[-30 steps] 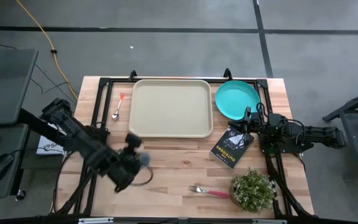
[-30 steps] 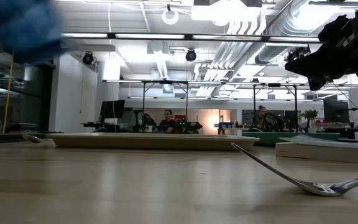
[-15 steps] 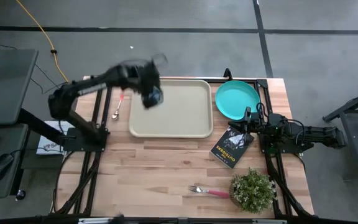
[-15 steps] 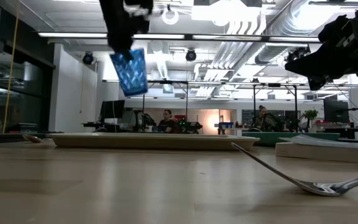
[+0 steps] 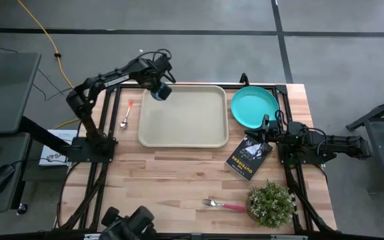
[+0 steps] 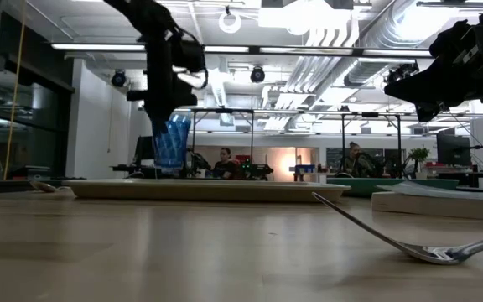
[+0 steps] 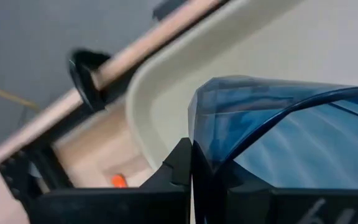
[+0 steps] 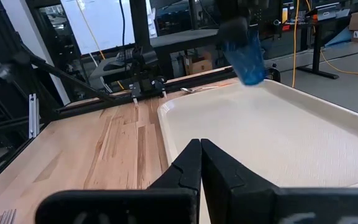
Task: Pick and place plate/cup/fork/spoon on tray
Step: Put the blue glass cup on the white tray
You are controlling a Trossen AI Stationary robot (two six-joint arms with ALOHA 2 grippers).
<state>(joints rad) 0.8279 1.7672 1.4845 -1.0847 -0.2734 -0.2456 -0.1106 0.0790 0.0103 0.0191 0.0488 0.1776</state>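
Note:
My left gripper (image 6: 163,99) is shut on the translucent blue cup (image 6: 172,144) over the far left corner of the cream tray (image 5: 184,117). The cup also shows in the high view (image 5: 163,92) and the right wrist view (image 8: 244,59). The turquoise plate (image 5: 254,107) lies flat on the table right of the tray. The orange-handled spoon (image 5: 125,119) lies left of the tray. The pinkish-red-handled fork (image 5: 224,205) lies near the front edge. My right gripper (image 8: 201,163) is shut and empty, above the table just near of the plate (image 5: 267,127). My left gripper holds the cup by its upper part near the rim (image 6: 170,124), with its fingers coming from above and pointing down. One finger (image 7: 182,163) lies on the outside of the cup's wall; the cup hides the other. The cup hangs nearly upright, a little above the tray.
A black book (image 5: 249,157) lies near of the plate, and a small potted plant (image 5: 271,203) stands at the front right beside the fork. Black frame rails run along the table's left, right and far sides. People sit in the room behind the table.
My left gripper has swung with the cup from the table's near left side, up and toward the far edge, then down over the tray's far left corner. The cup, tilted half a second ago, now hangs lower and nearly upright.

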